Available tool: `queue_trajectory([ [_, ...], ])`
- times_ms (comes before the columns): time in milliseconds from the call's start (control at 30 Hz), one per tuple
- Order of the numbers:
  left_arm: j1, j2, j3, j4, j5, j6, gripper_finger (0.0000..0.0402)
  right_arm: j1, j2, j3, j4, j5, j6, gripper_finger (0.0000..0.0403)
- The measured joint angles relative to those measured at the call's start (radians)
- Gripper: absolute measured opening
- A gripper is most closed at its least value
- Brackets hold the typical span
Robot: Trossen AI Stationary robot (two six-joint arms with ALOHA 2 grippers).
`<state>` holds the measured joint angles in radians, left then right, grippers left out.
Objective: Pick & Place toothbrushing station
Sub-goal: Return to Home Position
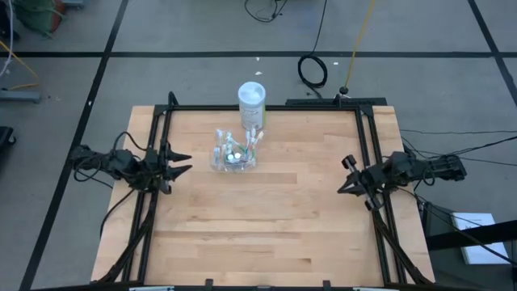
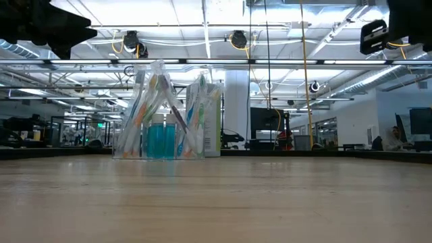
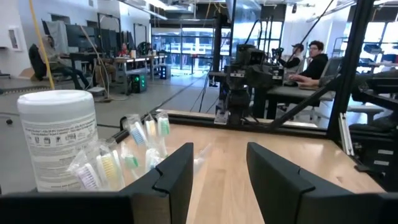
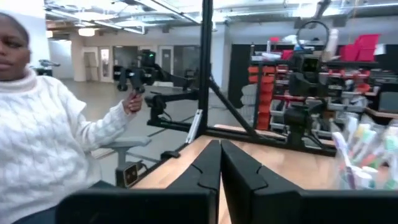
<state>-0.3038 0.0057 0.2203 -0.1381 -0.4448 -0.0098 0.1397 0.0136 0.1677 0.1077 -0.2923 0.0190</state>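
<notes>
- Toothbrushing station (image 1: 233, 155) stands on the desk (image 1: 266, 226), toward the far side and left of the middle. It is a clear cup packed with toothbrushes (image 2: 150, 101), and blue tubes (image 2: 160, 138) stand upright inside it.
- A white canister (image 1: 252, 99) stands just behind the cup. I cannot tell if the two touch.
- Left claw (image 1: 182, 164) hangs at the left edge of the desk, near the cup but apart from it. Its fingers are released, with a clear gap between them, and they hold nothing.
- Right claw (image 4: 219, 158) hangs at the right edge, well apart from the cup. Its fingers are clenched together on nothing.
- I judge that the placing is finished and only the retreat of the arms is left.
- Risk: the brushes lean outward over the rim like a fan, so the cup looks top-heavy. If the left arm swings toward the middle while it folds, an open finger may catch a brush head, tip the cup or pull a brush out.
- Risk: a person in a white sweater (image 4: 43, 130) sits beyond the desk, seen in the right wrist view. A wide swing toward that side needs care.
</notes>
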Motion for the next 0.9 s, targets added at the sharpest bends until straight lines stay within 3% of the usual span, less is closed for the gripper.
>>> queue_trajectory([
  [167, 0.0, 0.0, -0.001, -0.014, 0.0, -0.013, 0.0152, -0.027, -0.01, -0.019, -0.023, 0.003, 0.014, 0.0004],
  [500, 0.0, 0.0, -0.125, 0.16, -0.001, 0.011, 0.0152, -0.048, -0.01, -0.075, 0.013, -0.001, 0.059, 0.0004],
  [667, 0.0, 0.0, -0.134, 0.168, -0.007, 0.022, 0.0152, -0.048, -0.01, -0.082, 0.034, -0.002, 0.076, 0.0004],
  [900, 0.0, 0.0, -0.134, 0.165, -0.005, 0.03, 0.0152, -0.048, -0.011, -0.077, 0.039, -0.104, 0.039, 0.0004],
])
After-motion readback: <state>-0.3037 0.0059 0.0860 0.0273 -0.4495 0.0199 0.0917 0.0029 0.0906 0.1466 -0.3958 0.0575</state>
